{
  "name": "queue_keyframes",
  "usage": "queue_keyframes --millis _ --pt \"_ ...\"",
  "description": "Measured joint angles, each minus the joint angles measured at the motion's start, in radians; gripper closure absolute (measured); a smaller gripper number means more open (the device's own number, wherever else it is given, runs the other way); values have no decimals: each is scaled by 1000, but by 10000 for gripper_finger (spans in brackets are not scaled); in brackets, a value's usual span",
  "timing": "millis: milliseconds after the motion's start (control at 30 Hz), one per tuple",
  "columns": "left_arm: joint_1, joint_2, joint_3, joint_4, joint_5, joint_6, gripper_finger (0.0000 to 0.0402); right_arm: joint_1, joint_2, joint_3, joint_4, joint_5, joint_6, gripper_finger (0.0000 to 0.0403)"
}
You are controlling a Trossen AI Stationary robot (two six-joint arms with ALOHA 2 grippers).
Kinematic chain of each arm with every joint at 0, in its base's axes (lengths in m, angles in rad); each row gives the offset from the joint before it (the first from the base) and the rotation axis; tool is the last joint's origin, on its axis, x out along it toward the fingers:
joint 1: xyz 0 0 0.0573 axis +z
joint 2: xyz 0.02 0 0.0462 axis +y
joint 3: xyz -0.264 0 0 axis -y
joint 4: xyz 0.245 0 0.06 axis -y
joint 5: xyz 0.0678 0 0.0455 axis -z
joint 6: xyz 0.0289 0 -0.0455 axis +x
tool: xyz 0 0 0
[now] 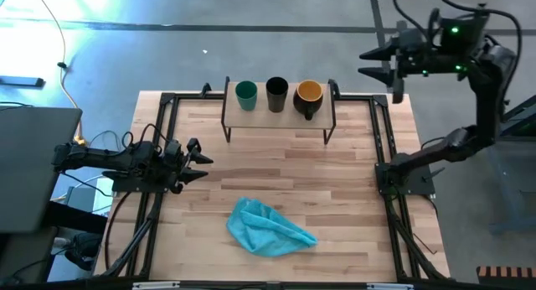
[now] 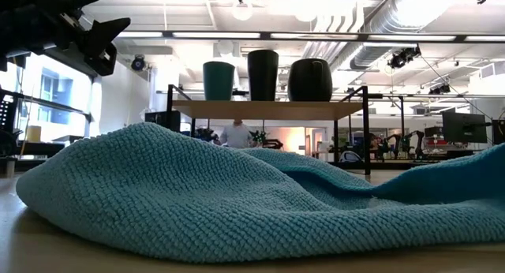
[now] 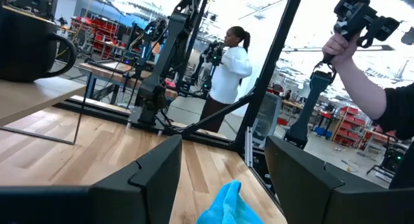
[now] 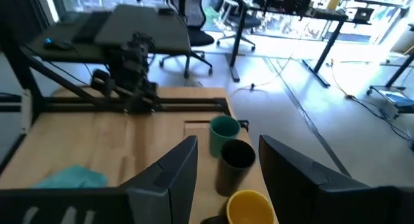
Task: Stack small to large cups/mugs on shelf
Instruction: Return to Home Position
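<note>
Three vessels stand in a row on the small light-wood shelf (image 1: 276,116) at the table's far edge: a small green cup (image 1: 246,94) on the left, a taller black cup (image 1: 277,93) in the middle, and a dark mug with a yellow-orange inside (image 1: 308,96) on the right. They also show in the low view, green cup (image 2: 218,80), black cup (image 2: 263,74), dark mug (image 2: 309,79). My left gripper (image 1: 201,160) is open and empty at the table's left side. My right gripper (image 1: 374,64) is open and empty, raised beyond the shelf's right end.
A crumpled blue cloth (image 1: 268,228) lies on the table near its front edge and fills the low view (image 2: 237,202). Black frame rails (image 1: 381,139) run along the table's sides. A person (image 3: 226,65) stands in the room, and a hand holds a device (image 3: 352,20).
</note>
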Motion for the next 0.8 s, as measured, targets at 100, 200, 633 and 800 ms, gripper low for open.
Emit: queue_keyframes --millis 100,200,633,800 --pt "0 0 0 0 0 -1 190 0 -23 0 -1 -27 24 245" --pt "0 0 0 0 0 -2 190 0 -45 0 -3 -34 45 245" --pt "0 0 0 2 -11 -169 190 0 -122 -2 -33 -35 113 245" --pt "0 0 0 0 -11 -187 190 0 -137 -2 -34 -35 119 245"
